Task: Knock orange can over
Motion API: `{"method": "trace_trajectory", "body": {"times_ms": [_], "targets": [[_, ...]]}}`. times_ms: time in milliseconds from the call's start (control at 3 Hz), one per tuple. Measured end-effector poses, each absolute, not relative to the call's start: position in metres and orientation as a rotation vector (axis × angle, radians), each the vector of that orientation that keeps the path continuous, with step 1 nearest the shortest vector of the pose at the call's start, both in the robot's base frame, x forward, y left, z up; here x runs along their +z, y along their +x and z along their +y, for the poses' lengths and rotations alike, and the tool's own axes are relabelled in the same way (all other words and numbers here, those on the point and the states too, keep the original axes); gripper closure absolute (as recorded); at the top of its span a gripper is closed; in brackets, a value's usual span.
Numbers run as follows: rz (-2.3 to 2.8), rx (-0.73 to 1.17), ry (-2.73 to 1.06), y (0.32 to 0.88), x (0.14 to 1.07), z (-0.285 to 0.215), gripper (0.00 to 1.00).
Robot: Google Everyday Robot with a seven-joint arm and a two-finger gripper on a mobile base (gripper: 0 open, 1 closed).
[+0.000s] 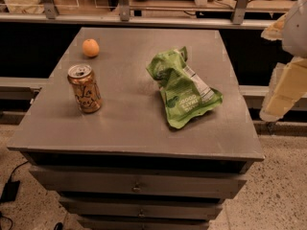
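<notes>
The orange can (85, 88) is coppery with dark cursive lettering and a silver pull-tab top. It stands upright on the left part of the grey metal cabinet top (129, 123). My gripper (284, 87) shows as pale cream parts at the right edge of the view. It hangs off the cabinet's right side, far from the can and beyond the green bag.
A small round orange fruit (90, 47) lies behind the can near the back left corner. A crumpled green snack bag (182, 87) lies at centre right. The cabinet has drawers (136, 187) below its front edge. A dark gap and railings run behind it.
</notes>
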State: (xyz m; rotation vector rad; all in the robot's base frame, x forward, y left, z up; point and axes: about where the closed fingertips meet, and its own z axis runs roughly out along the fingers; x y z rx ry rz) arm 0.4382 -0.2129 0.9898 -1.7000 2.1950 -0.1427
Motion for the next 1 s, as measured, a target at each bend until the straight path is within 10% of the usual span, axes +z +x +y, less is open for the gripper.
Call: {"method": "trace_trajectory", "body": {"times_ms": [1000], "targets": [[1.998, -0.069, -1.796, 0.500, 0.993, -0.141, 0.00]]}}
